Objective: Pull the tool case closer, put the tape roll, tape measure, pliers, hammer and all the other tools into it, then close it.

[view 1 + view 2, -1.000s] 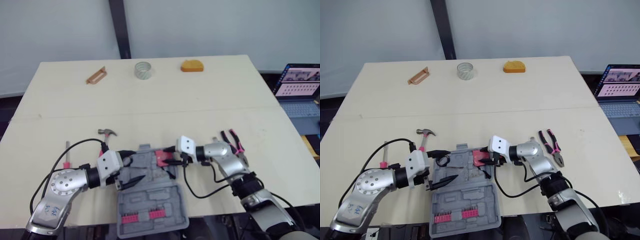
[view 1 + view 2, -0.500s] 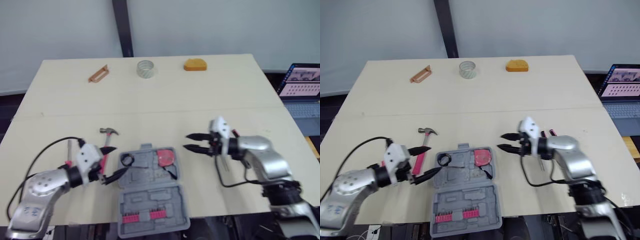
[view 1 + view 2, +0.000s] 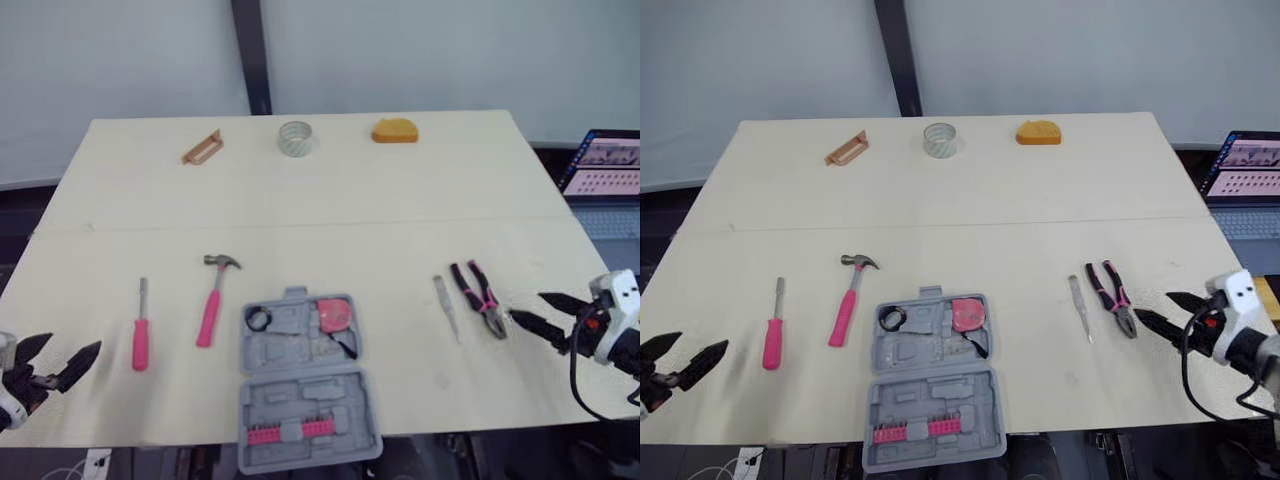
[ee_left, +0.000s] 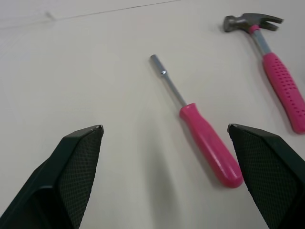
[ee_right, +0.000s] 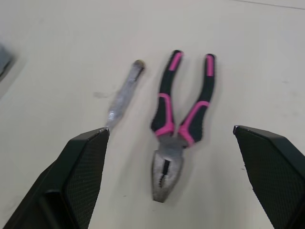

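The grey tool case lies open at the table's front middle, with a pink item and a row of pink bits inside. A pink-handled hammer and a pink screwdriver lie to its left. Pink-and-black pliers and a small clear tool lie to its right. The tape roll and the orange sponge-like block sit at the far edge. My left gripper hangs open at the front left, short of the screwdriver. My right gripper is open beside the pliers.
A wooden handle-shaped piece lies at the far left of the table. A laptop stands off the table's right side. A seam runs across the tabletop's middle.
Both arms have drawn back from the case: the left gripper out to the front left corner, the right gripper out to the right edge. The case stays put.
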Controlling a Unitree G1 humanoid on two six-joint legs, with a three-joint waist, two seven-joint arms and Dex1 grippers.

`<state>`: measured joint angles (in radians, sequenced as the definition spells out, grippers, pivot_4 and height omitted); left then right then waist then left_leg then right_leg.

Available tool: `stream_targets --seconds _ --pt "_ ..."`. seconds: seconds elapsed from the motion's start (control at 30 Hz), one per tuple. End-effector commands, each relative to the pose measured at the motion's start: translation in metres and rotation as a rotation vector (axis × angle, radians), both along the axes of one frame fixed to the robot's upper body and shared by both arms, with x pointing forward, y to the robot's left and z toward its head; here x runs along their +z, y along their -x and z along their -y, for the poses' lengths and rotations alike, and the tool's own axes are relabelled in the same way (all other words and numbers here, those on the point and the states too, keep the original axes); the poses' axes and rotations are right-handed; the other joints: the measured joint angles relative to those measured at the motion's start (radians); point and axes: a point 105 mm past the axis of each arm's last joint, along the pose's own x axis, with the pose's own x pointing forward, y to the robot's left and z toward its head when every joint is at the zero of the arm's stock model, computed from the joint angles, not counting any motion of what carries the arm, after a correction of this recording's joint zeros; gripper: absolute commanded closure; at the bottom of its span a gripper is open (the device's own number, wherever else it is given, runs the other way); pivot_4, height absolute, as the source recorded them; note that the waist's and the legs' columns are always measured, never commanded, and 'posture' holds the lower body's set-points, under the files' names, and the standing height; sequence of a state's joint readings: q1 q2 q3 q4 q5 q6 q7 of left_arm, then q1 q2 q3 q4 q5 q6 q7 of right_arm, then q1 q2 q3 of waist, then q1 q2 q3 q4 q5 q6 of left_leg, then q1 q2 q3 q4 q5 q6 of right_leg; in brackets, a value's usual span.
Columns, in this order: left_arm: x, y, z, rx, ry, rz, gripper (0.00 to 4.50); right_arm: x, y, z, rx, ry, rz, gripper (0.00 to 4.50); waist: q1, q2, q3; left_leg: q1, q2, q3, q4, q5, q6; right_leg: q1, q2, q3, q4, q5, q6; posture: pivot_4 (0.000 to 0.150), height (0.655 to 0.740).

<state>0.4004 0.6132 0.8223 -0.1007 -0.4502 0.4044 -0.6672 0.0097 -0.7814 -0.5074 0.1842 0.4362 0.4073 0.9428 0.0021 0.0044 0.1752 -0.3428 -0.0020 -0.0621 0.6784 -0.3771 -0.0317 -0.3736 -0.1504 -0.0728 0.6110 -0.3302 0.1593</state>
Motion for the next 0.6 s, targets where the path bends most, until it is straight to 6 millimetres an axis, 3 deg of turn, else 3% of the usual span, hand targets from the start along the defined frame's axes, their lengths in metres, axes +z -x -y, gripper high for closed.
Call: stream_targets --seconds 0.03,0.27,0.6 --pt "0.003 0.010 -0.028 0.181 -0.047 0.056 0.00 0.000 0.002 0.031 -0.172 0.028 0.076 0.08 0.000 0.000 0.000 0.000 0.000 0.000 0.000 0.000 0.000 0.000 0.000 0.000 0.000 0.000 0.000 0.150 0.7400" --pt "-0.007 0.011 -0.032 0.250 -0.049 0.062 0.00 0.000 -0.004 0.043 -0.260 0.026 0.135 0.08 -0.004 0.000 0.000 0.003 0.000 0.003 0.000 0.000 0.000 0.000 0.000 0.004 0.000 0.000 0.000 0.150 0.7400" --pt "-0.007 0.007 -0.028 0.234 -0.038 0.071 0.00 0.000 -0.008 0.036 -0.224 0.032 0.131 0.08 -0.003 0.000 0.000 0.004 0.000 0.004 -0.002 0.000 -0.001 0.000 0.000 0.005 0.000 0.000 0.000 0.150 0.7400"
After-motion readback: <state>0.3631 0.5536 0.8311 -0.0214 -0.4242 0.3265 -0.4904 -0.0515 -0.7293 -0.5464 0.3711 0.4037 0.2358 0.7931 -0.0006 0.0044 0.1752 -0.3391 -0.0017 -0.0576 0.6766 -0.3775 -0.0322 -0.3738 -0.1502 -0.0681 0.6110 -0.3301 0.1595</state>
